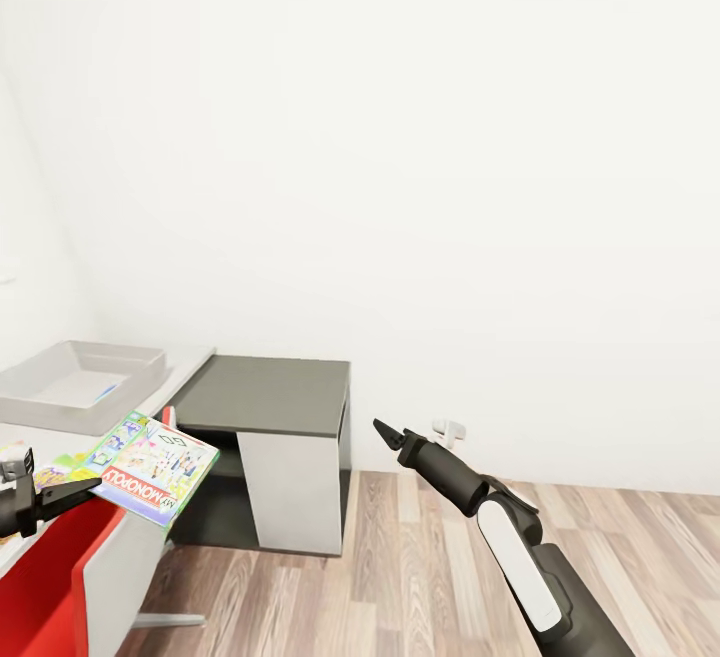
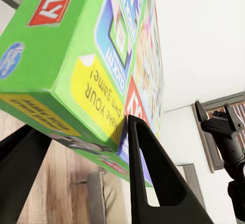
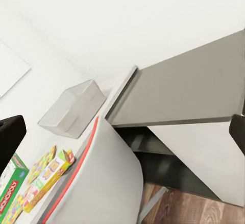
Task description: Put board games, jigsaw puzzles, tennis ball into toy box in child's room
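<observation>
Toy box [image 1: 85, 382]: near-left part cut by the head view's left edge; a blue item inside too small to identify.
Green Monopoly box [image 2: 97, 60]: cropped in both wrist views.
Left gripper [image 1: 40, 497]: arm out of frame.
Jigsaw puzzles [image 1: 45, 472]: mostly hidden behind box and gripper.

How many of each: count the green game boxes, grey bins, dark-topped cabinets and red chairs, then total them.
green game box: 1
grey toy box: 1
dark-topped cabinet: 1
red chair: 1
Total: 4
</observation>
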You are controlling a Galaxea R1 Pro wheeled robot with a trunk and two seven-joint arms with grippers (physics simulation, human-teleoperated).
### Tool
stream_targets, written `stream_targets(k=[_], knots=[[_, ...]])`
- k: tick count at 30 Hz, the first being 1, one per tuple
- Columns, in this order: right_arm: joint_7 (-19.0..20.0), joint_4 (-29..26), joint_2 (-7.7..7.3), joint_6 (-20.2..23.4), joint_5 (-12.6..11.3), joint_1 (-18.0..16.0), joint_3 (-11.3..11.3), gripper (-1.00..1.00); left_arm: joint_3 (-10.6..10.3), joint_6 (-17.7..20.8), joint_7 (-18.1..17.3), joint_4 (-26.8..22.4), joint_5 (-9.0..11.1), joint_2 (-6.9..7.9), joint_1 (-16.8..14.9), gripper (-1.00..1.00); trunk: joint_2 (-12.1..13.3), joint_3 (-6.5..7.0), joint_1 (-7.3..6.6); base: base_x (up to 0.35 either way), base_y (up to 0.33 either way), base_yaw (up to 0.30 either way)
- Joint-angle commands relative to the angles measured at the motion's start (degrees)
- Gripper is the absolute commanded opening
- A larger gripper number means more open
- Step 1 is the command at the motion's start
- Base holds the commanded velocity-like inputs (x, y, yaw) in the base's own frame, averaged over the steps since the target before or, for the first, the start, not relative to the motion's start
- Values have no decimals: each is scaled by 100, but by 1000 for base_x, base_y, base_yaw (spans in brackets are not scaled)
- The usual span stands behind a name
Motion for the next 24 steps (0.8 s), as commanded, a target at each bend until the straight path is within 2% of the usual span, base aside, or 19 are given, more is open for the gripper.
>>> stream_targets(k=[1, 8, 24], knots=[[-2, -4, -3, 23, -37, -5, 3, 100, 3, 56, -28, 0, 5, 0, -6, -100, -10, -11, 5, 261, 5, 0], [-2, -5, -3, 23, -37, -5, 0, 100, 5, 56, -28, 3, 5, 0, -6, -100, -10, -11, 5, 259, 1, 71], [-11, 2, 0, 30, -37, -5, -3, 100, 3, 56, -28, 1, 5, 0, -6, -100, -10, -11, 5, 258, 0, 275]])
